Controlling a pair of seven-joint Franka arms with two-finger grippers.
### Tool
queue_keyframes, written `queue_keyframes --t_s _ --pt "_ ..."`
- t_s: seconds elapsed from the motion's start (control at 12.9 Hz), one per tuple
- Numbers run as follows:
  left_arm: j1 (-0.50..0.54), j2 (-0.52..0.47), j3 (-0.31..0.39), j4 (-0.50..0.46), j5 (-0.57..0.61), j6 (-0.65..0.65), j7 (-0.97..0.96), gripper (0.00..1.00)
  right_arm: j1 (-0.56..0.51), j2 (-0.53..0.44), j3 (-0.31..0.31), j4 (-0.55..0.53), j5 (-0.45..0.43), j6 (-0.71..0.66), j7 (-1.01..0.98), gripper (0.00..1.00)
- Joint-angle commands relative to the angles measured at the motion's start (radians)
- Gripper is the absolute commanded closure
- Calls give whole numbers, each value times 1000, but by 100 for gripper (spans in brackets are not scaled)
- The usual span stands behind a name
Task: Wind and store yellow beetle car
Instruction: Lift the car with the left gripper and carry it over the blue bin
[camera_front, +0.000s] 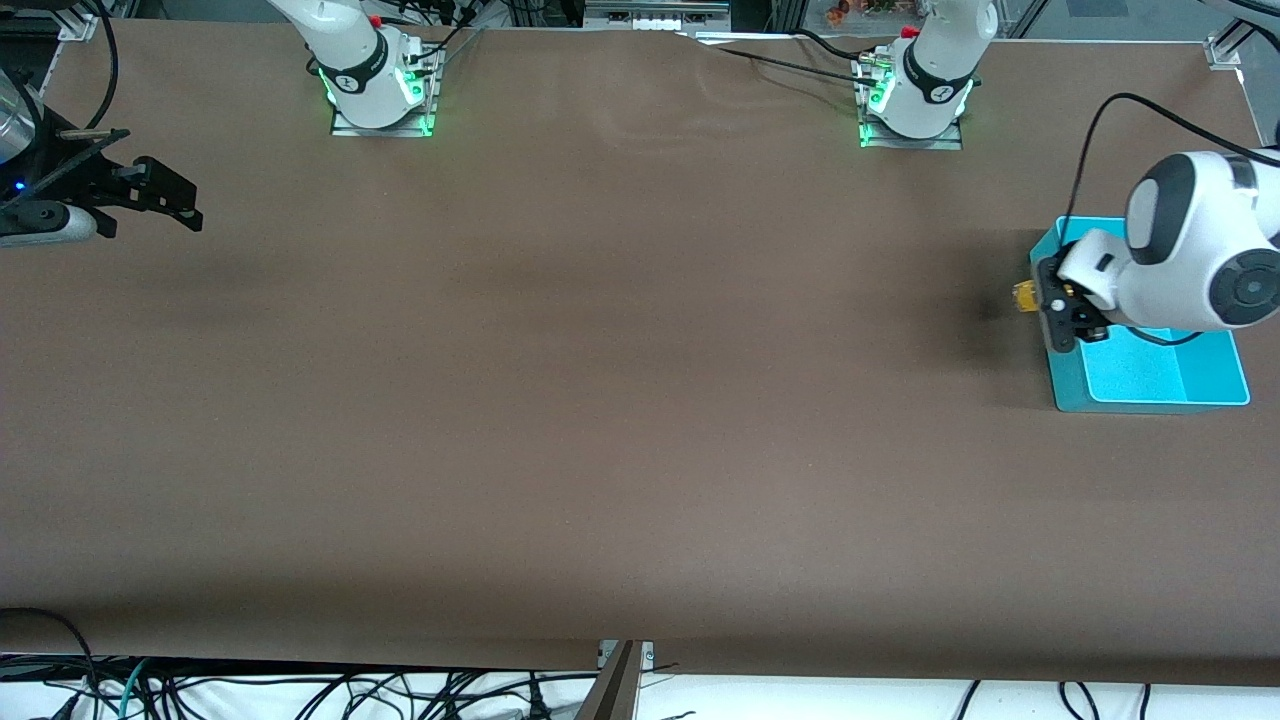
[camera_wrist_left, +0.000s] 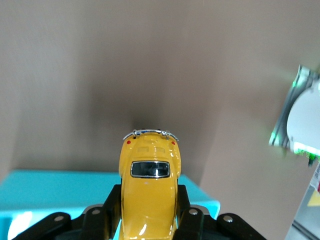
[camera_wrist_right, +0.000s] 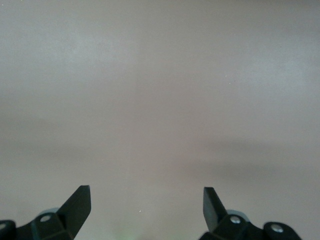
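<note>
The left gripper (camera_front: 1040, 300) grips the car (camera_wrist_left: 149, 190) over the edge of the blue bin (camera_front: 1160, 375). The right gripper (camera_front: 165, 200) waits with fingers spread at the right arm's end of the table (camera_front: 600, 400).

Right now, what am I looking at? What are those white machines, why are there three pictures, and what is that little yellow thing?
Those white machines are two robot arms bolted to a brown table. One picture looks down from a high camera facing them. The other two come from small cameras on each arm's wrist, so you see what each arm sees.

The left gripper has its jaws shut on the yellow beetle car, a tiny toy, and holds it in the air at the edge of a turquoise bin. That bin sits at the left arm's end of the table.

The right gripper waits over its own end of the table, jaws open, holding nothing. Its wrist picture shows only bare table between its fingertips.
</note>
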Motion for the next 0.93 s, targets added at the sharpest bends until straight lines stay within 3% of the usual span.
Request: queue_keyframes --t_s 0.0,0.31,0.54,0.85 --pt "105 45 -16 30 108 -18 92 90 8 5 -5 21 -8 -23 10 1" --pt "209 112 -16 28 214 82 140 92 8 5 -5 21 -8 -23 10 1" --pt "254 187 -15 25 227 240 209 92 8 5 -5 21 -8 -23 14 1" --pt "305 244 -15 13 254 299 224 91 11 5 0 21 -6 -23 18 1"
